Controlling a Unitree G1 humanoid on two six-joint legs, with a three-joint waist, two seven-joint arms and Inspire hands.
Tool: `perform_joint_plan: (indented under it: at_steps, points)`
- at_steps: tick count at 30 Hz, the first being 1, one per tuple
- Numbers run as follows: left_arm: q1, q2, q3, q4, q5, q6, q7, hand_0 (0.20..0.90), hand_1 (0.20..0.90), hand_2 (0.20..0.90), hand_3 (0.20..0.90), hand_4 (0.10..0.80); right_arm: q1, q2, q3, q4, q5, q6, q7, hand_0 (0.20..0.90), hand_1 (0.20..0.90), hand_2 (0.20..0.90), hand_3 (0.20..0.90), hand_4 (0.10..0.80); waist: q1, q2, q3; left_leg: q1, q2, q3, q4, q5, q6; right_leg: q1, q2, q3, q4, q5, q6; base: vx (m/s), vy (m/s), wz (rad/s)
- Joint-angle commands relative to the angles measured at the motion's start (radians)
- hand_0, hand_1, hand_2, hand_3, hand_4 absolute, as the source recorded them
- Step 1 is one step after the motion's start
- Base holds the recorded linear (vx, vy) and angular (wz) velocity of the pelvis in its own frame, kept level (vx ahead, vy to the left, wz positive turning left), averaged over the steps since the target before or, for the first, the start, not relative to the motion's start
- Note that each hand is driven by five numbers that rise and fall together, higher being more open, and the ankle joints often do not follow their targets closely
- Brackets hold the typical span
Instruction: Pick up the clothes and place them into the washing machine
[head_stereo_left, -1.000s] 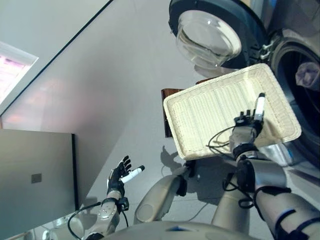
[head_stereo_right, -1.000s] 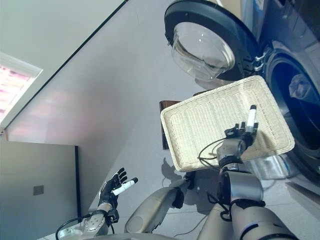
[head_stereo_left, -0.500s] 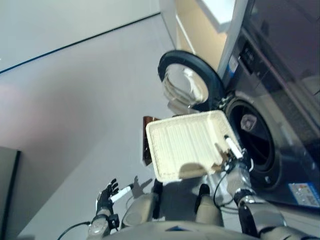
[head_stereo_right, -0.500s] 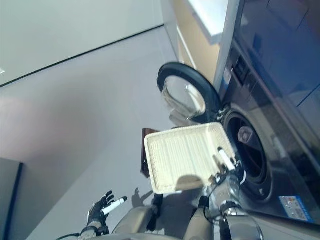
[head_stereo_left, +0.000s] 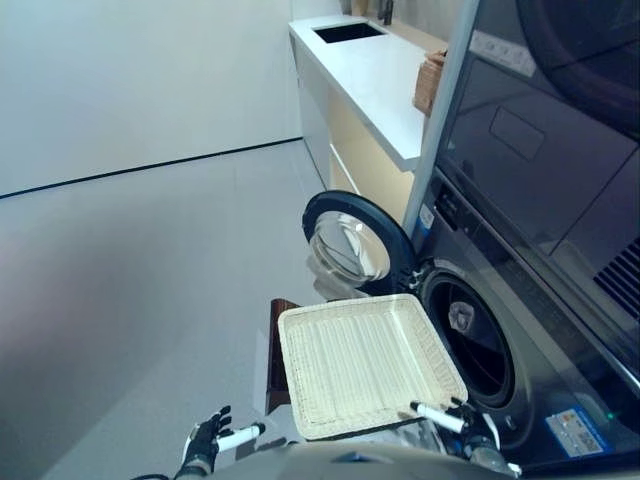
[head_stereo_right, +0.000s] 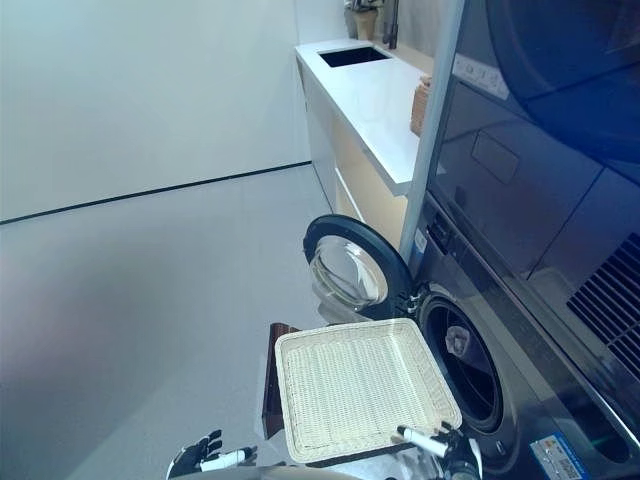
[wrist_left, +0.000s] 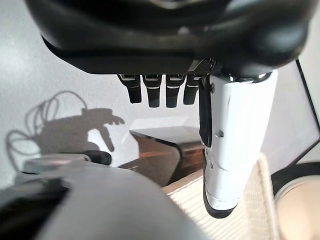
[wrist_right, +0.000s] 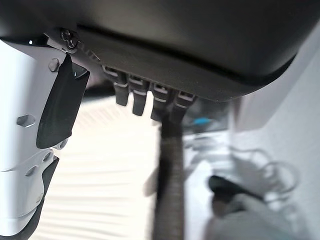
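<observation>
The shallow wicker basket (head_stereo_left: 365, 365) is empty and rests on the low dark brown box (head_stereo_left: 273, 352) beside the washing machine (head_stereo_left: 500, 300). The machine's round door (head_stereo_left: 350, 245) stands open. A pale piece of clothing (head_stereo_left: 461, 317) lies inside the dark drum (head_stereo_left: 478, 350). My right hand (head_stereo_left: 463, 417) is open at the basket's near right corner, thumb stretched out along the rim; in the right wrist view (wrist_right: 175, 35) its fingers hang straight over the basket's weave (wrist_right: 100, 175). My left hand (head_stereo_left: 205, 441) is open and empty, low on the left above the floor.
A white counter (head_stereo_left: 375, 75) with a sink and a small wicker box (head_stereo_left: 430, 82) runs behind the machine. A dark appliance front (head_stereo_left: 540, 130) is stacked above the washer. Open grey floor (head_stereo_left: 130, 280) spreads to the left up to a white wall.
The camera has swung up and back, so the whole scene has shifted and shrunk. Both hands stay open; the right hand stays at the basket's near right edge.
</observation>
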Motion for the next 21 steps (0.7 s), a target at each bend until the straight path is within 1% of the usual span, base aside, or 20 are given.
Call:
perform_joint_plan:
  at_steps: [1,3,5,7,8,10,17,21]
  points:
    - [-0.044,0.025,0.025,0.057,0.042,-0.009,0.005,0.900,0.900,0.900,0.900,0.800,-0.015,0.024,0.013,0.012,-0.093,-0.012,-0.067,0.900,0.900,0.900,0.900,0.800,-0.005,-0.051,-0.018,-0.011,-0.011,0.034,-0.037,0.040,-0.054,0.095,0.003,-0.006,-0.128,0.068,-0.001,0.000,0.000,0.00]
    - [-0.045,0.024,0.023,0.056,0.051,-0.009,0.008,0.900,0.900,0.900,0.900,0.800,-0.004,0.029,0.021,0.024,-0.122,-0.007,-0.074,0.900,0.900,0.900,0.900,0.800,-0.009,-0.053,-0.019,0.005,-0.010,0.033,-0.035,0.036,-0.052,0.110,0.002,-0.007,-0.124,0.064,0.000,0.021,-0.003,0.00]
    - [-0.051,0.016,0.020,0.056,0.072,-0.006,0.007,0.900,0.900,0.900,0.900,0.800,0.003,0.031,0.024,0.086,-0.159,0.014,-0.074,0.900,0.900,0.900,0.900,0.800,-0.014,-0.055,-0.027,0.025,-0.010,0.031,-0.033,0.026,-0.050,0.132,0.000,-0.007,-0.121,0.059,0.002,0.033,0.003,0.05]
    - [-0.063,0.015,0.016,0.059,0.094,0.006,0.014,0.900,0.900,0.900,0.900,0.800,0.000,0.028,0.054,0.125,-0.257,0.043,-0.120,0.900,0.900,0.900,0.900,0.800,-0.016,-0.057,-0.034,0.036,-0.007,0.031,-0.031,0.019,-0.049,0.143,0.000,-0.009,-0.118,0.052,0.001,0.026,-0.008,0.04]
    - [-0.070,0.012,0.006,0.061,0.116,0.018,0.010,0.900,0.900,0.900,0.900,0.800,-0.001,0.022,0.037,0.156,-0.258,0.053,-0.120,0.900,0.900,0.900,0.900,0.800,-0.022,-0.057,-0.042,0.044,-0.003,0.033,-0.028,0.015,-0.050,0.151,0.000,-0.009,-0.113,0.047,0.002,0.043,-0.013,0.00]
    - [-0.075,0.010,0.003,0.063,0.126,0.031,-0.003,0.900,0.900,0.900,0.900,0.800,0.002,0.014,0.038,0.185,-0.272,0.065,-0.115,0.900,0.900,0.900,0.900,0.800,-0.025,-0.057,-0.049,0.055,0.001,0.030,-0.027,0.011,-0.050,0.160,0.003,-0.010,-0.112,0.042,0.001,0.047,-0.023,0.00]
    - [-0.075,0.007,0.014,0.082,0.113,0.041,-0.013,0.900,0.900,0.900,0.900,0.800,-0.002,0.017,0.038,0.175,-0.251,0.065,-0.104,0.900,0.900,0.900,0.900,0.800,-0.032,-0.062,-0.055,0.064,0.012,0.033,-0.027,0.008,-0.054,0.161,0.010,-0.006,-0.109,0.034,-0.004,0.007,-0.030,0.03]
    - [-0.080,0.001,0.008,0.081,0.113,0.048,-0.015,0.900,0.900,0.900,0.900,0.800,-0.016,0.023,0.043,0.177,-0.242,0.066,-0.101,0.900,0.900,0.900,0.900,0.800,-0.033,-0.059,-0.058,0.072,0.017,0.033,-0.026,0.004,-0.053,0.167,0.016,-0.002,-0.109,0.029,-0.006,0.000,0.000,0.00]
